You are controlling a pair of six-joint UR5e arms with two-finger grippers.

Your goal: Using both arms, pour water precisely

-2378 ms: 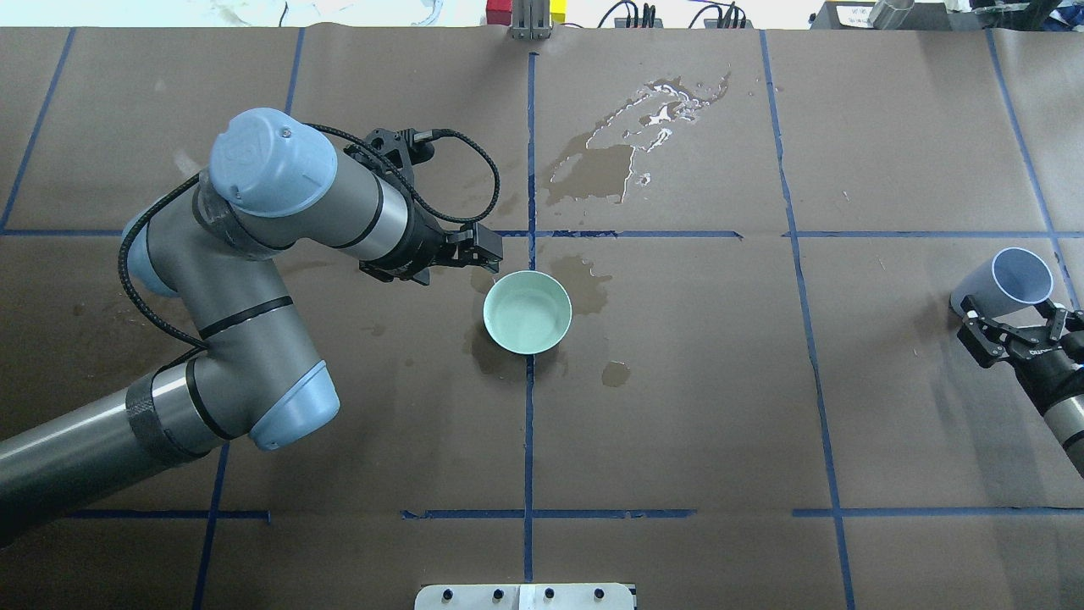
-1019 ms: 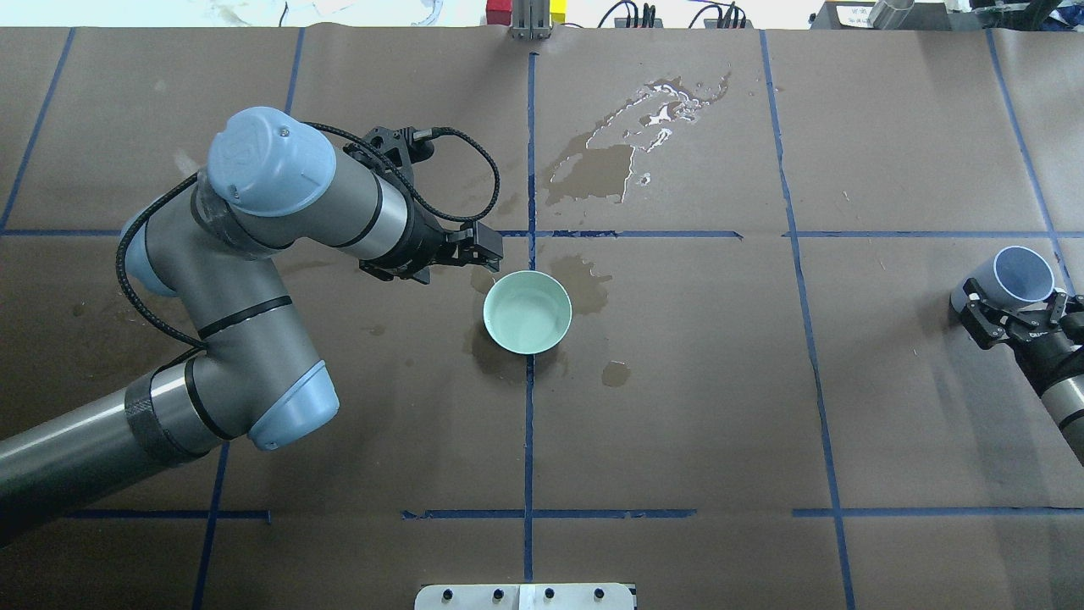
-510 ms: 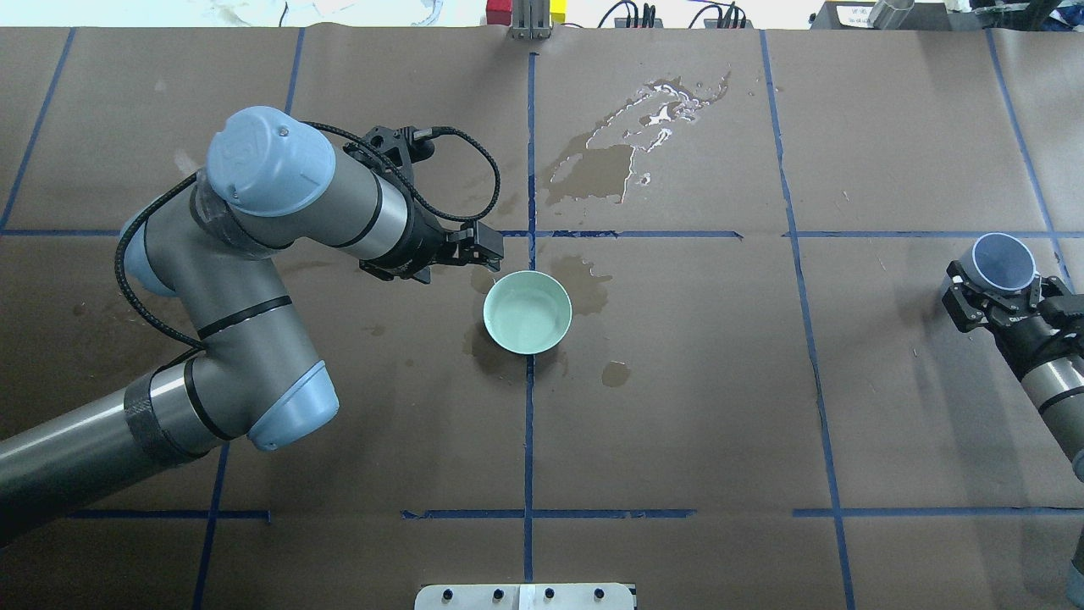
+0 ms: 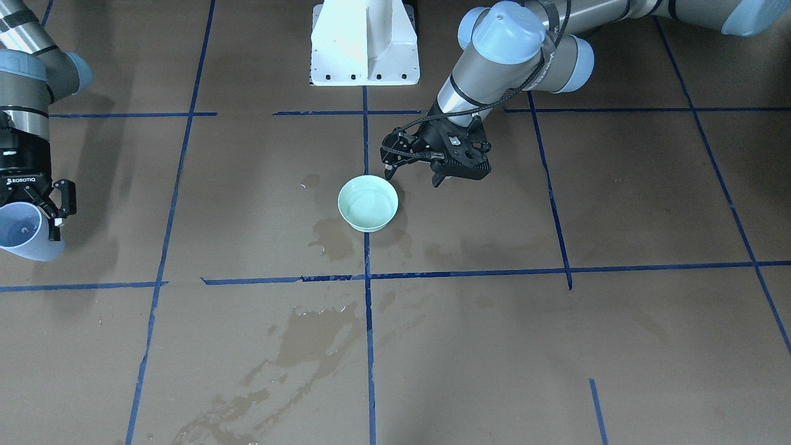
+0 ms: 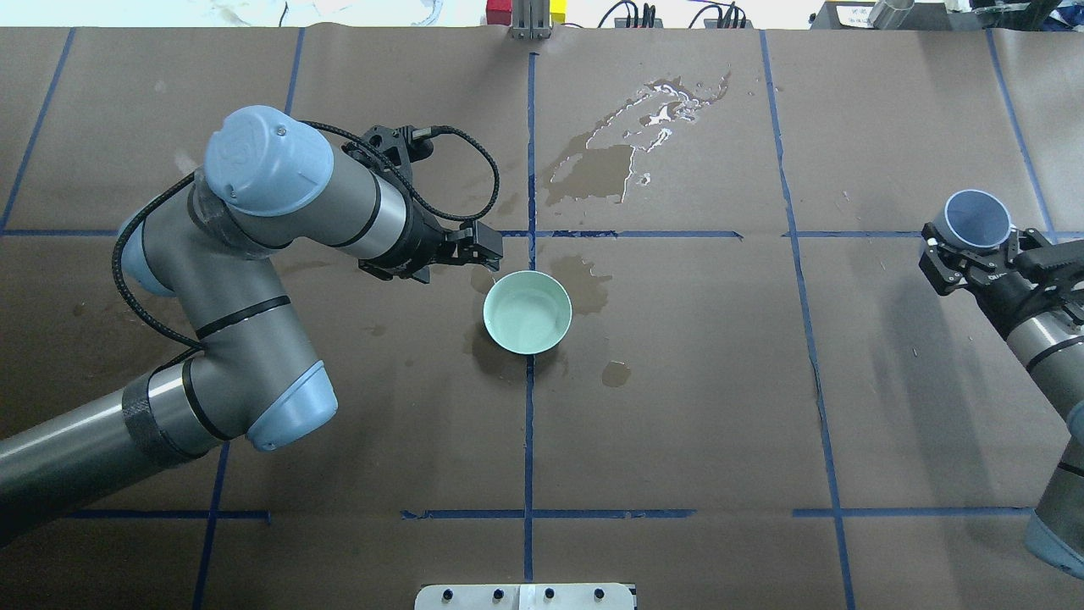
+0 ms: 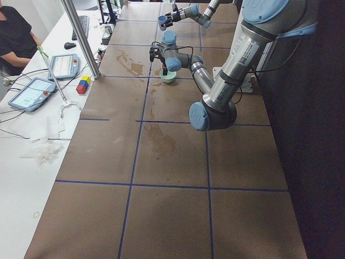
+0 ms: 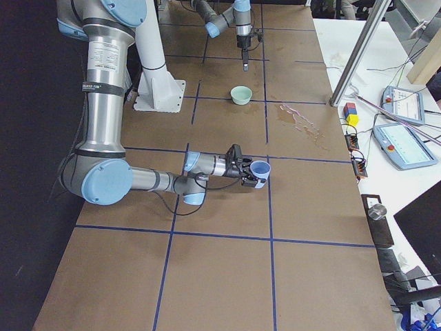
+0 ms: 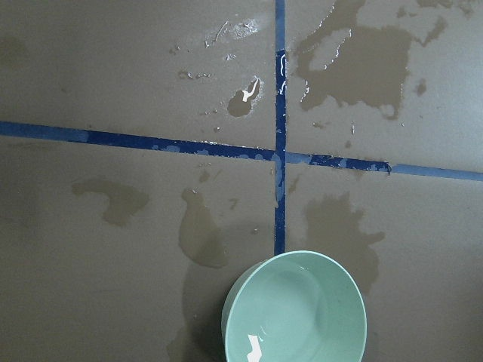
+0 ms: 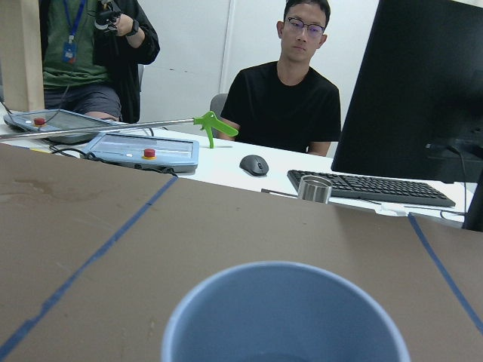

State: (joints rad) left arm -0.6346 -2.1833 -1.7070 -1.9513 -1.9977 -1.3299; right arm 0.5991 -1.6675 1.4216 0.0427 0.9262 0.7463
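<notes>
Wet brown table paper point(image 5: 677, 424) shows spills point(image 5: 610, 165). Right gripper point(image 5: 974, 244) clamps blue cup point(image 5: 978, 219), well apart from bowl point(image 5: 527, 312) holding water point(image 8: 294, 317); left gripper point(image 4: 412, 177) spread, empty, beside bowl. Tilting off-centre would spill more.

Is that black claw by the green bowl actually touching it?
Apart. The exterior right view shows the left gripper with bare brown table visible between its fingertips and the bowl.

Water point(image 8: 290, 313) shows as a faint sheen in the mint bowl point(image 5: 489, 316). The left arm point(image 5: 246, 280) hovers beside it, pincer point(image 4: 412, 178) spread; the right arm point(image 5: 1040, 337), well apart, grips a blue cup point(image 5: 978, 219).
</notes>
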